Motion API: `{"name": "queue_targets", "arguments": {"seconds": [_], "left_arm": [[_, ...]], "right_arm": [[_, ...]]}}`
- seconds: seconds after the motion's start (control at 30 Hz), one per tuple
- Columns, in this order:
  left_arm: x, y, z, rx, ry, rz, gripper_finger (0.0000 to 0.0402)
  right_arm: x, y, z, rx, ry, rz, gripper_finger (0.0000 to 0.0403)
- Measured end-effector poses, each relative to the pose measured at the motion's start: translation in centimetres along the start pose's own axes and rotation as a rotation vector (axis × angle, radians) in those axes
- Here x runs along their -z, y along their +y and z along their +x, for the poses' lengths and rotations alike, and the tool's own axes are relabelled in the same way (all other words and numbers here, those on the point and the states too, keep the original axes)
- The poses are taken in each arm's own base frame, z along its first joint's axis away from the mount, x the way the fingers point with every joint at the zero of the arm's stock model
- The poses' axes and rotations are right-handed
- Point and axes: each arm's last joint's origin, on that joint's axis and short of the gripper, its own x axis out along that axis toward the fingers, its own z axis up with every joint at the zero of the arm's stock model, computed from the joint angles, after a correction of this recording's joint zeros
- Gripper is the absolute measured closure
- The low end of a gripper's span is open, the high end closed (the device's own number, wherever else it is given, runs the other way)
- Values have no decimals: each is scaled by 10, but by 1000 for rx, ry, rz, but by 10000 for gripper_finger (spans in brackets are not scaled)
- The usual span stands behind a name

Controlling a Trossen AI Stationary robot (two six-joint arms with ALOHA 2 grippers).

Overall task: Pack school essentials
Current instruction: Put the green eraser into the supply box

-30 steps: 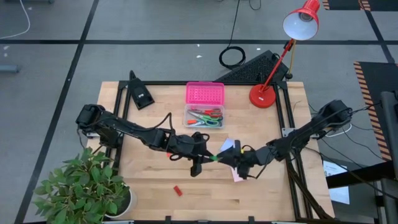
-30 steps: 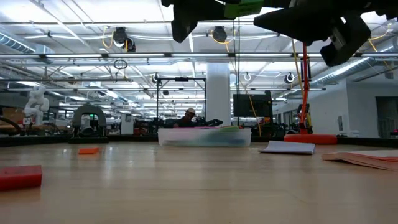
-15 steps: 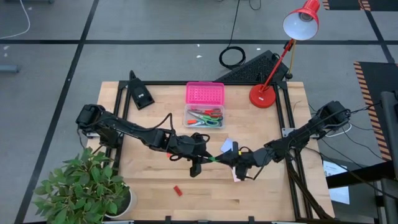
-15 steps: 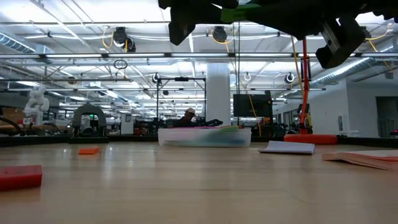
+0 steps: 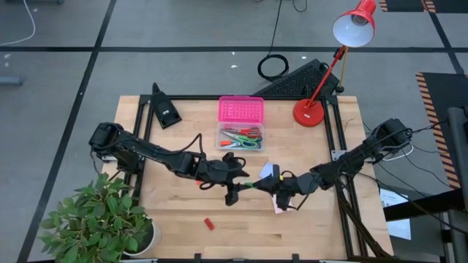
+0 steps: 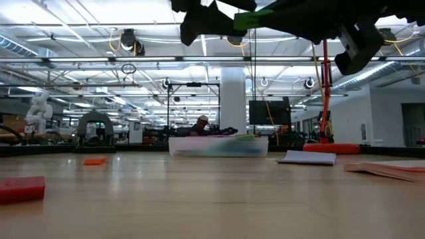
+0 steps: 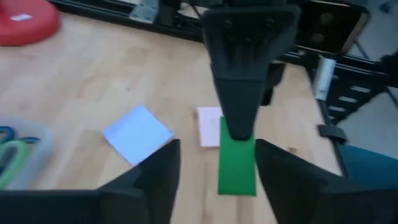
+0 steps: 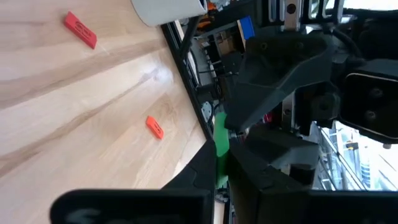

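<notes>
The green eraser (image 5: 252, 184) is up in the air over the middle of the counter (image 5: 175, 219), right where the 2 arms meet. In the low view it hangs high above the wood. The right claw (image 5: 265, 185) is clamped on 1 end of it. The left wrist view shows that pretty clearly: the dark tip pinches the top of the green block (image 7: 236, 165).

The left claw (image 5: 240, 183) comes in from the other side with its fingers (image 7: 155, 180) spread wide. They sit on either side of the eraser with a gap showing on both sides, so the left claw isn't gripping anything.

Just under and behind the handoff spot, a blue notepad (image 5: 268, 170) lies flat on the counter. A pink notepad (image 5: 278, 204) is near it, partly under the right arm.

A small red eraser (image 5: 209, 223) sits alone toward the front edge, well apart from everything else.

Further back is the clear box (image 5: 240, 139) with scissors (image 5: 245, 134) in it. Its pink lid (image 5: 240, 109) lies touching the box's far side.

A red desk lamp (image 5: 314, 109) stands at the back right corner, and a potted plant (image 5: 95, 219) is at the front left.
</notes>
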Motion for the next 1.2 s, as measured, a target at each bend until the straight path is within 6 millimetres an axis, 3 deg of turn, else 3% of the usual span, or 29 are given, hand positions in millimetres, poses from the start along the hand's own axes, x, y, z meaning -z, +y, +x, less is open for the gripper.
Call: {"name": "queue_targets", "arguments": {"seconds": [0.17,0.37,0.77,1.0,1.2], "left_arm": [[-10,9,-12,-86,-42,-5,141],[-16,17,-30,-187,-43,-5,129],[-16,30,-62,-470,-1,64,128],[-12,42,-68,-520,84,66,128],[-7,52,-70,-560,156,38,128]], "right_arm": [[7,-3,3,0,23,29,388],[24,-10,10,9,71,29,388],[115,-47,27,6,164,40,389],[166,-72,23,36,155,57,389],[195,-100,41,44,124,127,389]]}}
